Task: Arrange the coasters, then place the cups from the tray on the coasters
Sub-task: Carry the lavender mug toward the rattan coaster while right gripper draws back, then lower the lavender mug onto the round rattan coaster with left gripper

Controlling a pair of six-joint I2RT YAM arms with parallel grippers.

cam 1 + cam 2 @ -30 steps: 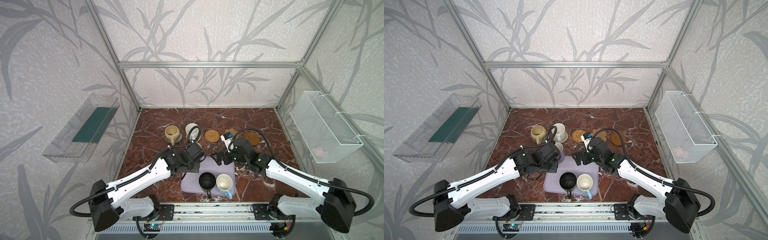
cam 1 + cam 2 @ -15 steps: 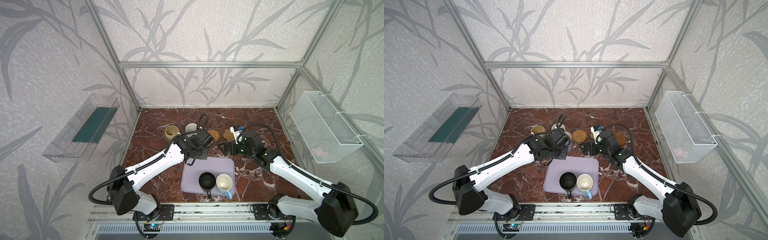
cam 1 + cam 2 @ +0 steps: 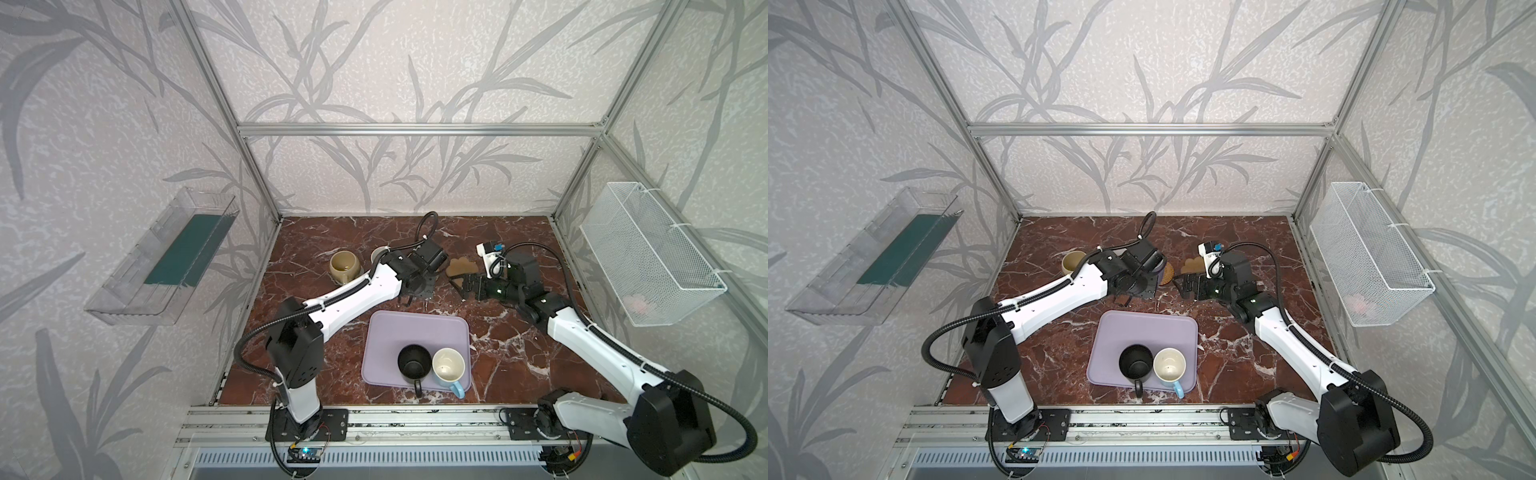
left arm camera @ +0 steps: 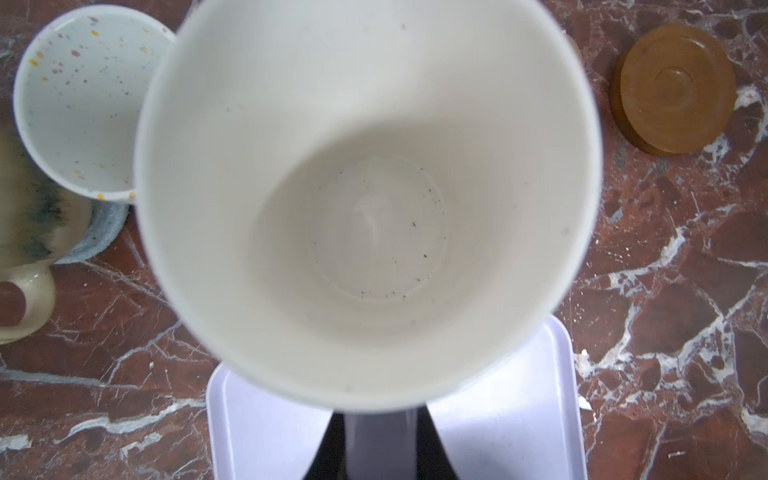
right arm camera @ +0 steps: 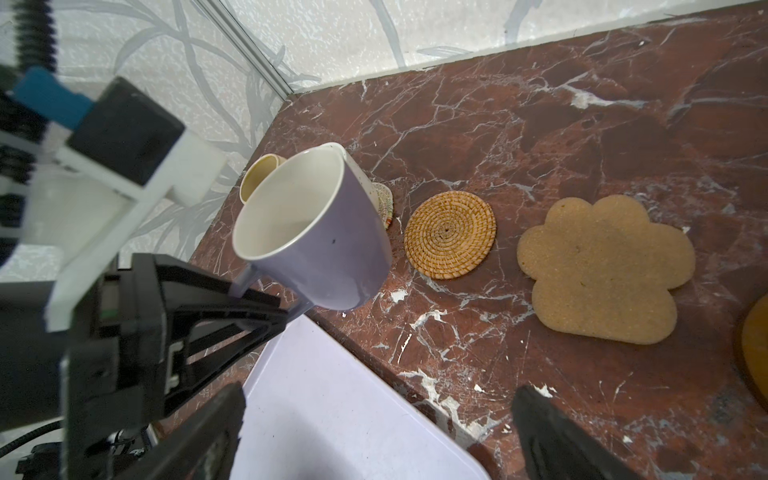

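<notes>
While two mugs [image 3: 414, 363] [image 3: 448, 365] are waiting on the tray [image 3: 415, 328], I'm carrying the lavender mug [image 5: 324, 241] clamped in the left gripper [image 5: 274, 307], right gripper [image 5: 378, 392] spread

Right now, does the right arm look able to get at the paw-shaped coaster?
Probably yes. The right gripper is open and empty close by, the paw-shaped coaster lies bare, and the lavender mug in the left gripper hangs beyond the rattan coaster.

White-lined lavender mug [image 4: 365, 199] fills view, speckled cream-white mug [image 4: 79, 112] beside it, glossy brown round coaster [image 4: 675, 89] apart, lavender tray [image 4: 519, 415] underneath.
</notes>
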